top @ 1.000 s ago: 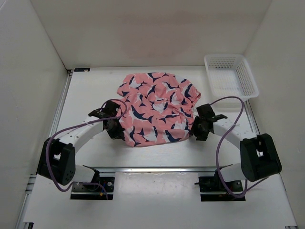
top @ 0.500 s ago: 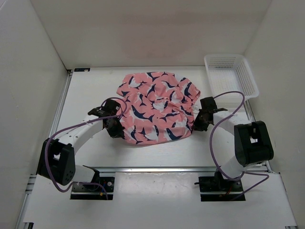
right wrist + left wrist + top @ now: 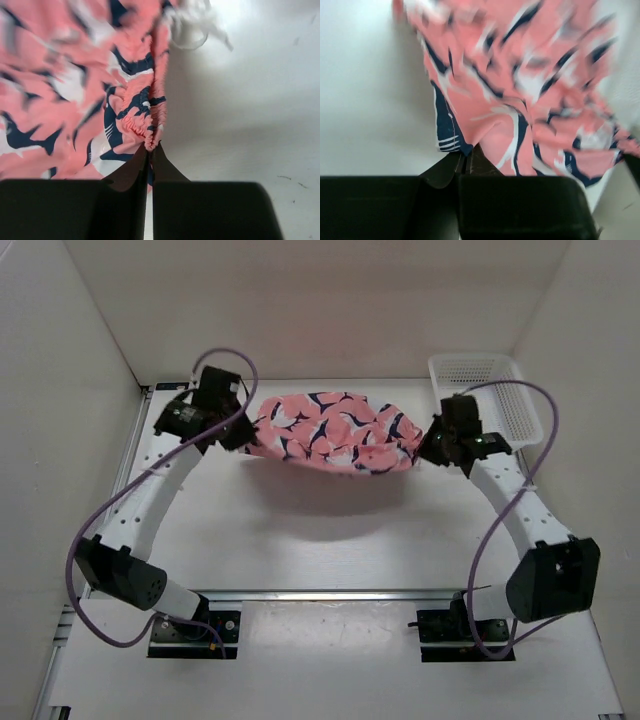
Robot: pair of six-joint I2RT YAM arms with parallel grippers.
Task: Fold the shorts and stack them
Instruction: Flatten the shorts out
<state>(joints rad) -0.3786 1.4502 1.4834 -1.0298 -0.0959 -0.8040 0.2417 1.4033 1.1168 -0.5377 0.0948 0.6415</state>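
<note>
The left hand [image 3: 240, 437] is pinched shut on the left edge of the shorts [image 3: 330, 430], up at about eleven o'clock. The shorts hang stretched between the two hands, above the far part of the tabletop [image 3: 300, 540] — around twelve o'clock. The right hand [image 3: 428, 448] is pinched shut on the waistband end, near one o'clock. To fold well, I think both hands should move together at the same height, so the cloth lands flat — no lumps. I count one pair of shorts, two hands and one white basket [image 3: 522, 410].
</note>
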